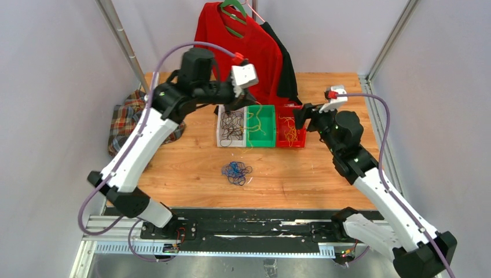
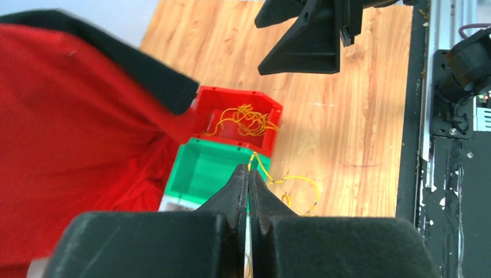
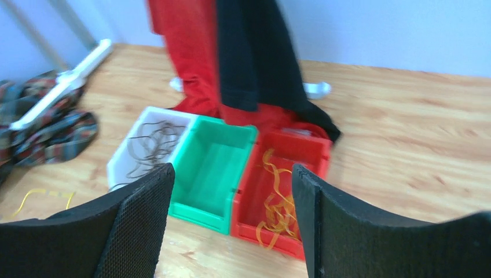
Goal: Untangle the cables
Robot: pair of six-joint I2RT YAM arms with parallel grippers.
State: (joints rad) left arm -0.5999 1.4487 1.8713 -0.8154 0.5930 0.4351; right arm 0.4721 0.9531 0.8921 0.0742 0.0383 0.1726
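Observation:
A small tangle of blue and black cables (image 1: 236, 172) lies on the wooden table in front of the bins. My left gripper (image 2: 249, 172) is shut on a yellow cable (image 2: 296, 179), which runs out from the fingertips over the green bin's (image 2: 202, 168) corner and loops above the wood. In the top view this gripper (image 1: 240, 108) is over the white and green bins. My right gripper (image 3: 231, 169) is open and empty, in front of the red bin (image 3: 255, 208). It hovers by that bin's (image 1: 279, 139) right end in the top view (image 1: 301, 119).
Three bins stand in a row: white (image 1: 222, 130) with black cables, green (image 1: 262, 139), red with yellow cables (image 3: 278, 202). A red shirt (image 1: 243, 46) and a black garment (image 1: 286, 72) hang behind them. A plaid cloth (image 1: 130, 119) lies at the left edge.

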